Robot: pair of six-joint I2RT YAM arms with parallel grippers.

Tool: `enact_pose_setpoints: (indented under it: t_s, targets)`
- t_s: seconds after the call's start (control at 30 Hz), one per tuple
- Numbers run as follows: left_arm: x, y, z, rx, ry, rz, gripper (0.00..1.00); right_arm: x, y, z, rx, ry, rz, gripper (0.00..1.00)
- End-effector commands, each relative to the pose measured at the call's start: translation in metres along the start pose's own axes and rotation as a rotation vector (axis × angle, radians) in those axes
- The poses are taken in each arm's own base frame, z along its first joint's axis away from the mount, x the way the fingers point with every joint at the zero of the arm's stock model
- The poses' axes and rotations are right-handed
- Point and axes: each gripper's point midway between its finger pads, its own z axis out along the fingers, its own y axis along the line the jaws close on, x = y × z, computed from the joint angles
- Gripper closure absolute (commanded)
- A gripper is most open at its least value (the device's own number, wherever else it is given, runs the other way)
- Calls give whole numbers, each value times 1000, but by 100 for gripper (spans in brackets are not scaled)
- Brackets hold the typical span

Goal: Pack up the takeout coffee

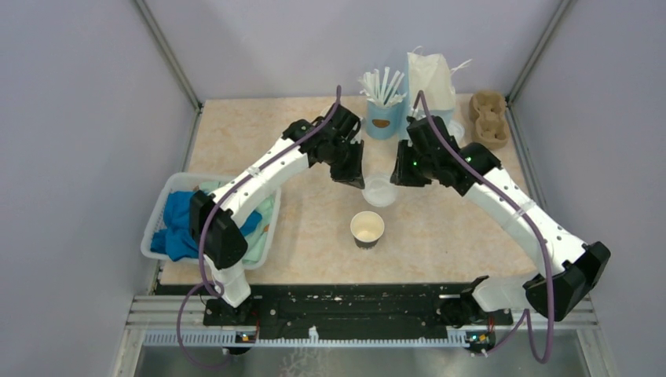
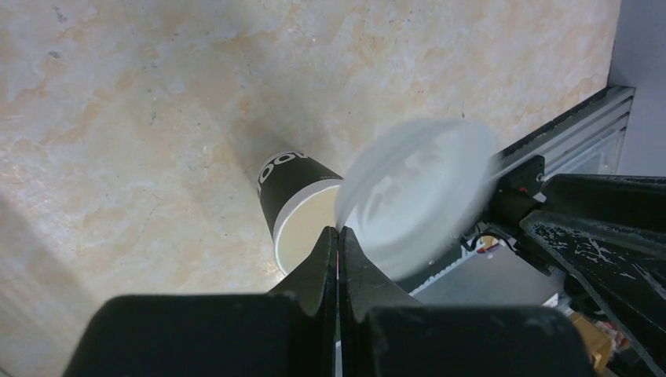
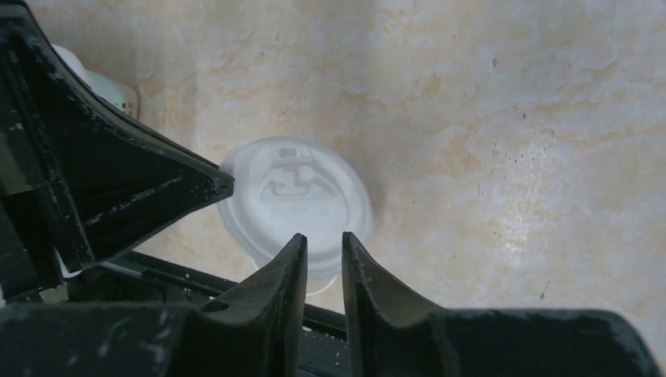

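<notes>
No lidded takeout coffee shows. A lidless paper cup (image 1: 367,229) (image 2: 294,200), cream above a black band, stands upright mid-table. A round white plastic lid (image 1: 380,190) (image 2: 416,196) (image 3: 294,196) hangs just behind it, tilted and blurred in the left wrist view. My left gripper (image 1: 355,174) (image 2: 339,232) is shut on the lid's rim. From the other side, my right gripper (image 1: 400,177) (image 3: 324,239) has its jaws a small gap apart at the lid's near edge, gripping nothing.
A light blue cup of white sticks (image 1: 384,110), a white paper bag (image 1: 430,78) and a brown cardboard cup carrier (image 1: 488,118) stand along the back. A white basket (image 1: 157,212) of blue and green cloths sits at the left edge.
</notes>
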Motion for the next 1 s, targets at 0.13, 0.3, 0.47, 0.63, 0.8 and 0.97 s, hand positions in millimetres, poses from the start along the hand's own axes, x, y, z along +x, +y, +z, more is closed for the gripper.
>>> enact_pose_setpoints:
  t_s: [0.13,0.3,0.47,0.63,0.8,0.97]
  targets:
    - [-19,-31,-55,421,-59,-100,100,-36,22,-70,-159,-160,-50,32]
    - [-32,-47,-122,802,-148,-169,100,-56,36,-126,-418,-291,-8,14]
    - [-39,-71,-185,1059,-214,-104,100,-67,83,-163,-738,-342,-65,4]
    - [-38,-90,-229,1279,-244,-69,100,-79,129,-199,-1069,-348,-64,1]
    - [-38,-96,-250,1365,-286,-38,100,-94,146,-217,-1212,-374,-32,1]
    - [-35,-97,-253,1379,-280,-34,100,-100,153,-219,-1280,-361,-19,1]
